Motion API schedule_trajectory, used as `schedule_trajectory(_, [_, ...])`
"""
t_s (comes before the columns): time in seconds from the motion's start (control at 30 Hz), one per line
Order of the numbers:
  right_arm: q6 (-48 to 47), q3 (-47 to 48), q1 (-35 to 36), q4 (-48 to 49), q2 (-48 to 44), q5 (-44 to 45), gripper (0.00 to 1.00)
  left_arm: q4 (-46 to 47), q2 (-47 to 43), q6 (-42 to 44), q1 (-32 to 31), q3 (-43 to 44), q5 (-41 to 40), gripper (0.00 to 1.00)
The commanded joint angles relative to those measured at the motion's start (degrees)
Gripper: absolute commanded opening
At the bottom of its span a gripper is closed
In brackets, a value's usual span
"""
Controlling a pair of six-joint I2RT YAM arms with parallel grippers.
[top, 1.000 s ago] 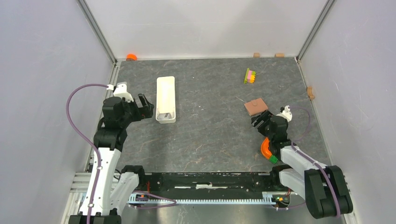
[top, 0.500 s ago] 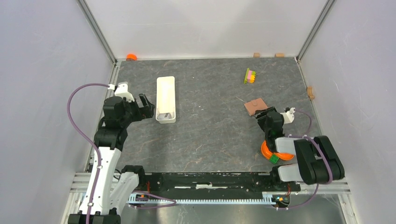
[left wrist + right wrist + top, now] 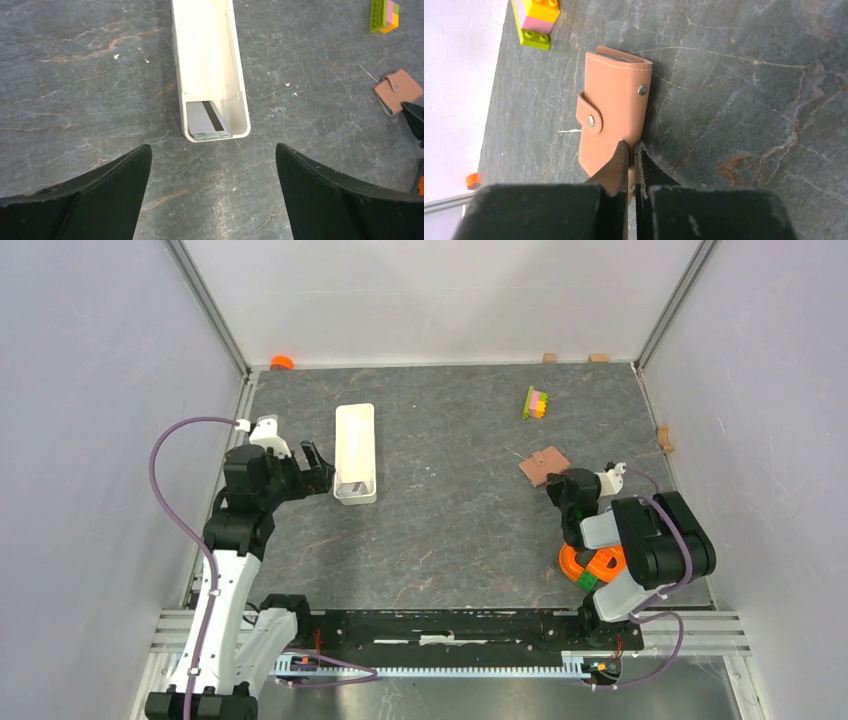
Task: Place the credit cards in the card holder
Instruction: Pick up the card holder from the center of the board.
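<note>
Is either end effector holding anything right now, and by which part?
The right end effector pinches the card holder at its near edge; the left end effector holds nothing.

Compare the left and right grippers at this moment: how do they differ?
The left gripper is wide open; the right gripper is pinched shut on the card holder. The left gripper holds nothing and faces the tray with the cards in its near end; the right gripper grips the card holder by its near edge. Both have black fingers.
</note>
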Motion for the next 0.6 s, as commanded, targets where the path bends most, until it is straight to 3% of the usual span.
schedule_trajectory(0.0, [-7.3,1.8,-0.3,4.1,0.1,-2.5,0.00,3.5,0.2,-0.9,-0.9,-0.7,5.4,1.00])
schedule_trajectory(0.2, [-20.7,1.0,-0.2,7.0,-6.9,-13.2,0.00,5.4,2.1,-0.8,-6.2,-1.3,10.3,0.99])
schedule_trajectory(0.33, [-25.4,-1.8,0.1,9.8,-13.1,-27.6,0.00,6.9,3.4,-4.4,-13.6,-0.6,11.3,0.98])
schedule_trajectory(0.43, [-27.1,-3.4,1.9,9.8,-18.3,-36.5,0.00,15.7,3.6,-12.4,-19.8,-3.3,16.6,0.98])
schedule_trajectory(0.57, [-29.6,-5.5,7.6,9.4,-27.5,-45.0,0.00,35.1,4.3,-24.3,-27.0,-9.6,20.3,0.99])
